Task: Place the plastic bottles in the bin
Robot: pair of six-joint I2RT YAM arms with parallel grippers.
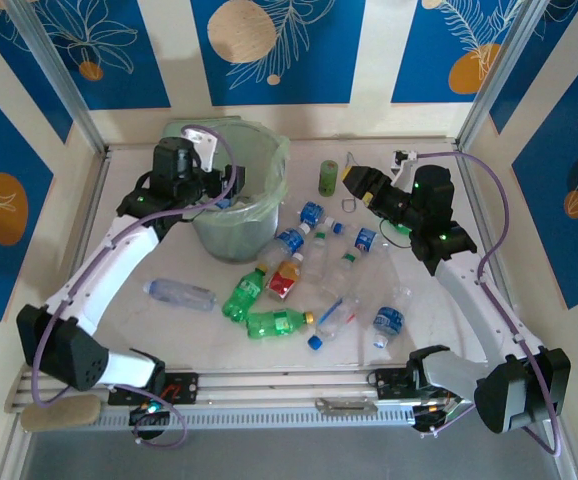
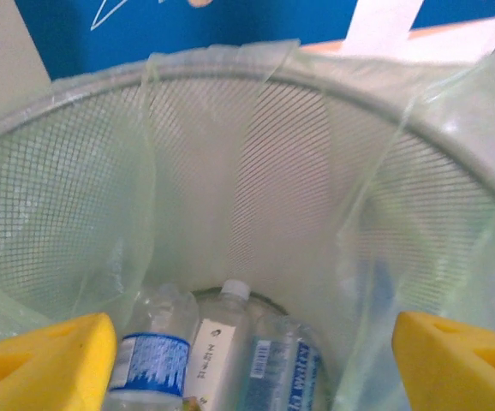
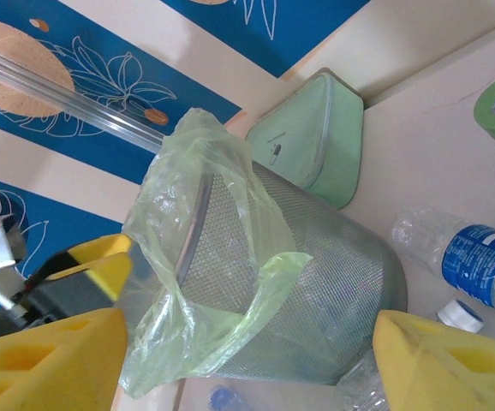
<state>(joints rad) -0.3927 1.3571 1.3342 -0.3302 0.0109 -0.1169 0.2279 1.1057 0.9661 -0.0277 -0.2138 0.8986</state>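
- The left tool [image 2: 254, 332] hangs over the mouth of the bin [image 1: 237, 238]. Its fingers are spread wide with nothing between them. We read this as the drop spot, placed so a bottle falls inside the liner bag [image 3: 198, 257] and not onto the rim.
- Three bottles lie at the bottom of the bin, packed side by side: a blue-label bottle [image 2: 152, 364], a white-label bottle [image 2: 220, 342] and a third bottle [image 2: 283, 370].
- The right tool [image 3: 249, 334] is spread and empty, up at the far right of the surface [image 1: 209, 345]. It is near the olive cylinder [image 1: 329, 177] and faces the bin. We judge it is waiting there to stay out of the left arm's way.
- Most bottles lie loose on the surface in front of the bin. We see two green bottles [image 1: 244, 295] [image 1: 279, 322], a red-label bottle [image 1: 286, 277] and several clear ones with blue labels.
- A lone clear bottle [image 1: 181, 293] lies apart on the left, beside the left arm. We think it is the easy next pick for that side.
- The cluster is tight and the bottles touch each other, so a grasp there may nudge the neighbours.
- Our judgement is that the task is early, with most bottles left outside the bin.
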